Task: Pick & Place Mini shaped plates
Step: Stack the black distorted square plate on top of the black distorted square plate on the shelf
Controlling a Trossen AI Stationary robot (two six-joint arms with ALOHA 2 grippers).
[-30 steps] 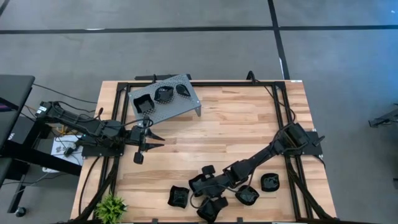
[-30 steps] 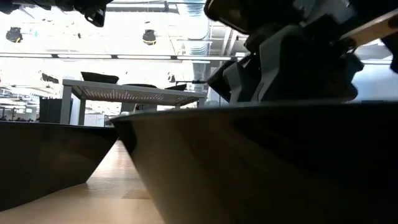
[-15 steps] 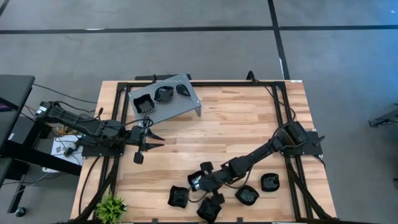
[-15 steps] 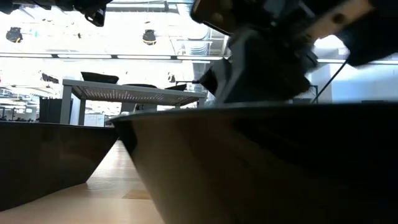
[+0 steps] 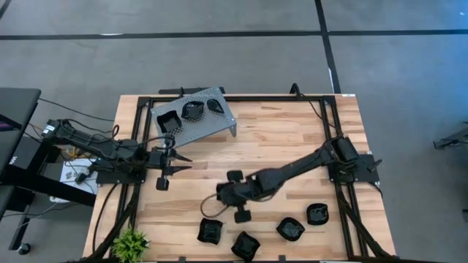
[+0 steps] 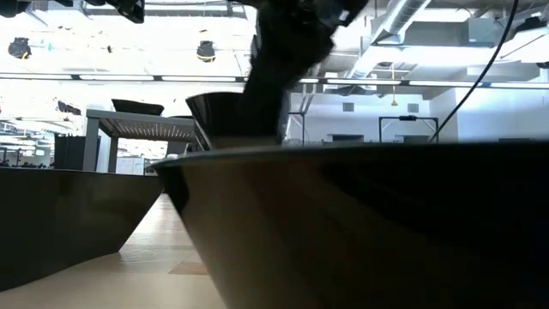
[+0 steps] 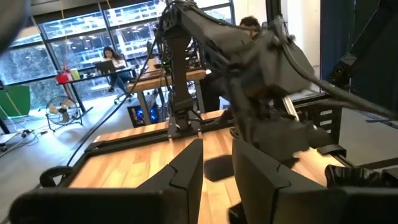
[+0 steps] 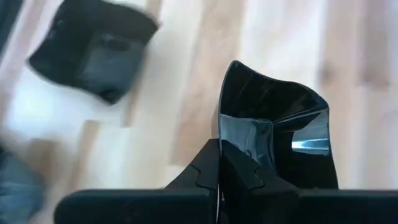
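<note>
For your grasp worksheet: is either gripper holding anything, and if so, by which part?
The right gripper is shut on a mini black plate, pinching its rim at one edge. The left gripper, near the grey tray, holds nothing.

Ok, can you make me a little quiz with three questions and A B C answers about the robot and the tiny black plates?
1. Where is the grey tray?
A. at the table's far edge, near the left arm
B. by the small green plant
C. under the right arm

2. How many black plates lie on that tray?
A. one
B. three
C. six

3. What is the right claw doing?
A. hanging open
B. pinching a black plate
C. holding the plant

Answers:
1 A, the high view shows it at the far left.
2 B, three dark dishes sit on it.
3 B, the right wrist view shows its fingers shut on the plate's rim.
</note>
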